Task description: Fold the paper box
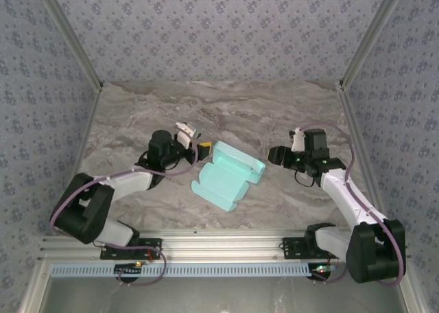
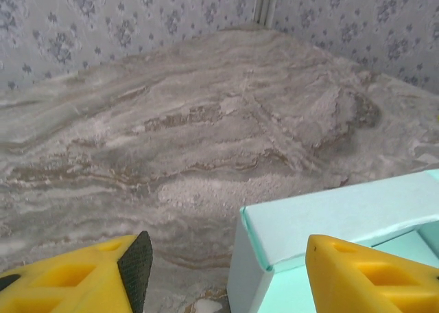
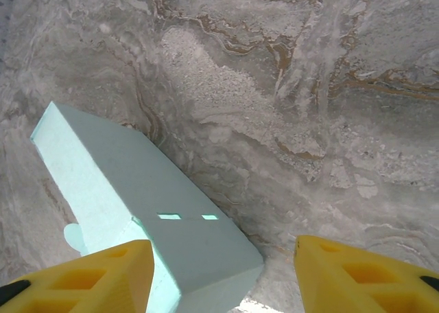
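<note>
The paper box [image 1: 228, 178] lies on the table [image 1: 137, 114] — left gripper [image 1: 203, 149] at its ten o'clock, right gripper [image 1: 270, 155] at two, both with fingers apart.

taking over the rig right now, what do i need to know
Left gripper: open, jaws up in the air near the paper box's far-left corner, not clamped.
Right gripper: open at the box's right end, holding nothing.
Box: lies between the two arms.
Done: the far long side looks folded up into a closed section.
Left: the near panel lies open; it probably needs folding over and tucking.
</note>
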Controlling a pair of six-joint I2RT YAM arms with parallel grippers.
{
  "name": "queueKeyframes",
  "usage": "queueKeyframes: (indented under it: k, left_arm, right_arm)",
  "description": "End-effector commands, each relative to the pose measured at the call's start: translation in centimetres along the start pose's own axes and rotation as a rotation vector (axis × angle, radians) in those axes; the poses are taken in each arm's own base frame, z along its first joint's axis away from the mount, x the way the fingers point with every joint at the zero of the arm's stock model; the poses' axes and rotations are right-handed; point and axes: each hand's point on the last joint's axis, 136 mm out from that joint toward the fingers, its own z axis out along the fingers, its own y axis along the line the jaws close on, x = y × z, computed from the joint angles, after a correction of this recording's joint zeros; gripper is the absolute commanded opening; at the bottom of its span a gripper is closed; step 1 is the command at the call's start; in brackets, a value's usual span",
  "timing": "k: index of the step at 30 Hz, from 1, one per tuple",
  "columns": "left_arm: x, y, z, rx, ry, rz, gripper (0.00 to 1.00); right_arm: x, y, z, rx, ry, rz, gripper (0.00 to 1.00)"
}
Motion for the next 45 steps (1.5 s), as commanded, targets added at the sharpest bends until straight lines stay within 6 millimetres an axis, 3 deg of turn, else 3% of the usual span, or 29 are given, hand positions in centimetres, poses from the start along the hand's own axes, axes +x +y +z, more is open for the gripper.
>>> queueKeyframes:
  k: [1,5,12,27,36,40,45]
  left_arm:
    - [1.5,-0.8,0.1,0.048,0.041,0.016,0.63]
    - [4.5,-0.3,1.3,0.032,0.043,0.034,0.55]
    - [5.8,-2.2,3.6,0.067,-0.022,0.201,0.51]
    - [6.0,-2.3,5.8,-0.020,-0.005,0.185,0.39]
    - [7.0,-1.7,6.7,-0.076,0.014,0.179,0.19]
    - [6.8,-1.7,6.9,-0.072,0.011,0.169,0.21]
    - [6.9,-2.1,7.4,-0.042,0.007,0.150,0.38]
  right_arm:
    - [-1.0,0.0,-0.3,0.019,-0.019,-0.032,0.58]
    - [-1.1,-0.3,-0.3,0.035,-0.037,-0.068,0.57]
    - [-0.4,-0.6,-0.1,0.048,-0.054,-0.120,0.57]
    - [-0.1,-0.1,1.1,0.028,-0.085,-0.156,0.55]
    - [0.1,-0.1,1.0,0.042,-0.091,-0.169,0.54]
    - [0.5,-0.1,0.8,0.044,-0.096,-0.173,0.54]
    - [0.6,0.2,0.8,0.039,-0.096,-0.191,0.54]
